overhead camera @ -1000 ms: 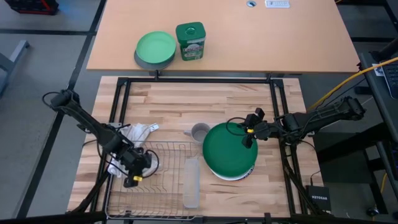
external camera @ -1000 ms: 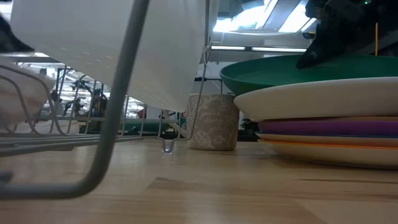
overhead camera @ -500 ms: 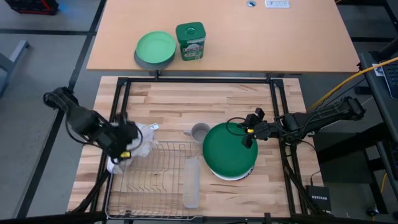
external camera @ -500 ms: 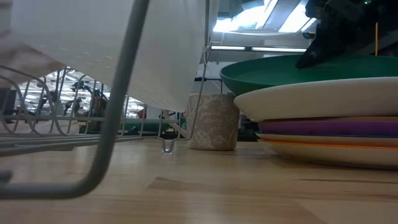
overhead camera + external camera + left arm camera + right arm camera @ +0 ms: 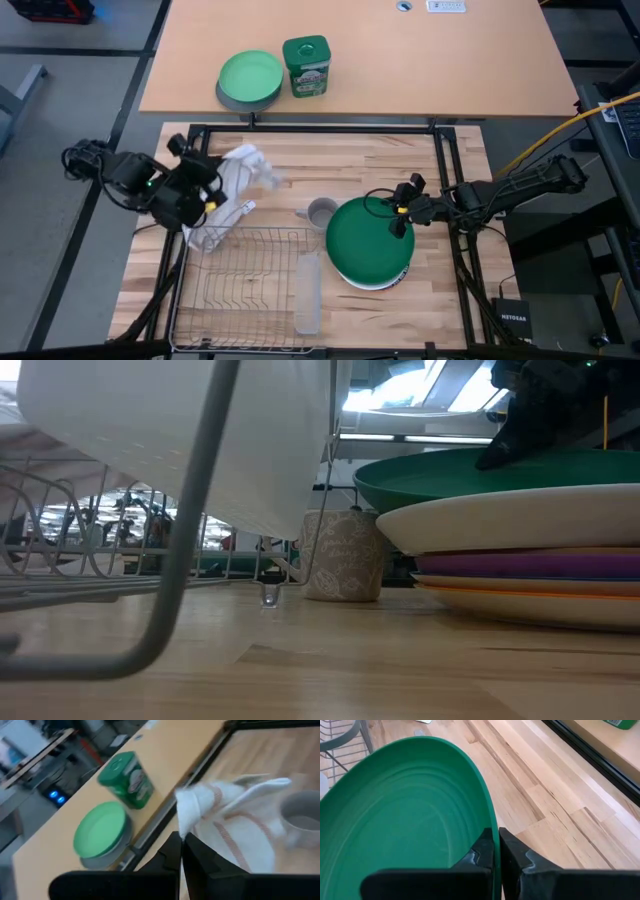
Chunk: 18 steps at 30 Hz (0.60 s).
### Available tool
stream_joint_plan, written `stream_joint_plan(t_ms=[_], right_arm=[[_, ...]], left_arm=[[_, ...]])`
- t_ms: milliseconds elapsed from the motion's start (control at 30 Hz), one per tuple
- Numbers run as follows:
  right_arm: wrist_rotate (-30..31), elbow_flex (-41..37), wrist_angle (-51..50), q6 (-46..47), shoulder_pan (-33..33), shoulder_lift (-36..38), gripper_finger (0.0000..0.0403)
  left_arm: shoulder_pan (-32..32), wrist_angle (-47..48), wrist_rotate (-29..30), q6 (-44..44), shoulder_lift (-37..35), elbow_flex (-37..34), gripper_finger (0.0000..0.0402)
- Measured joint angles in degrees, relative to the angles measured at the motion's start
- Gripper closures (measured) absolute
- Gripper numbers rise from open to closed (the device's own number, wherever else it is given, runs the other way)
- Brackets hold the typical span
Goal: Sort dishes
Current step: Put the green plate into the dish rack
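Observation:
A stack of several dishes (image 5: 530, 560) lies at the table's right, with the large dark green plate (image 5: 368, 243) on top. My right gripper (image 5: 399, 226) is shut on that plate's rim. At the table's left, my left gripper (image 5: 213, 190) is raised above the far left corner of the wire dish rack (image 5: 250, 290). It is shut on a white cloth with red stripes (image 5: 237, 178). A pale flat thing (image 5: 308, 292) stands on edge in the rack. My left gripper pinches a bunched fold of the cloth (image 5: 192, 827) between its two fingers. The fingers come from the table's left and slant a little downward. The cloth is slack: one part spreads beyond the fingers, and its lower end (image 5: 205, 238) hangs by the rack's corner. My right gripper pinches the green plate's rim (image 5: 493, 832) at the plate's far right side, and the rim runs between the two fingers. The fingers come from the table's right, slanting down. The plate lies on top of the stack.
A small grey mug (image 5: 320, 212) stands between the rack and the stack. On the far table, beyond a black frame bar (image 5: 320, 128), are a light green plate on a grey bowl (image 5: 250, 78) and a green tin (image 5: 306, 66).
My left gripper has risen from over the rack's left end and gone toward the table's far edge. It has tipped from pointing down to a downward slant. It has drawn the white cloth up off the table, and the cloth now spreads out beyond the fingers.

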<state>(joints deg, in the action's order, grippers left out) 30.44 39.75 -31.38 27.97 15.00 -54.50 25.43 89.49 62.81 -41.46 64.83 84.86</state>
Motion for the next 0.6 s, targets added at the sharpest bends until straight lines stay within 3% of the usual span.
stream_joint_plan(t_ms=[300,600], right_arm=[[0.0,0.0,1.4,-2.3,0.0,0.0,0.0392],[0.0,0.0,1.9,-3.4,0.0,0.0,0.0392]], left_arm=[[-7.9,-0.9,-0.5,-3.3,0.7,0.0,0.0380],[-11.6,-8.6,-2.9,4.4,1.3,0.0,0.0285]])
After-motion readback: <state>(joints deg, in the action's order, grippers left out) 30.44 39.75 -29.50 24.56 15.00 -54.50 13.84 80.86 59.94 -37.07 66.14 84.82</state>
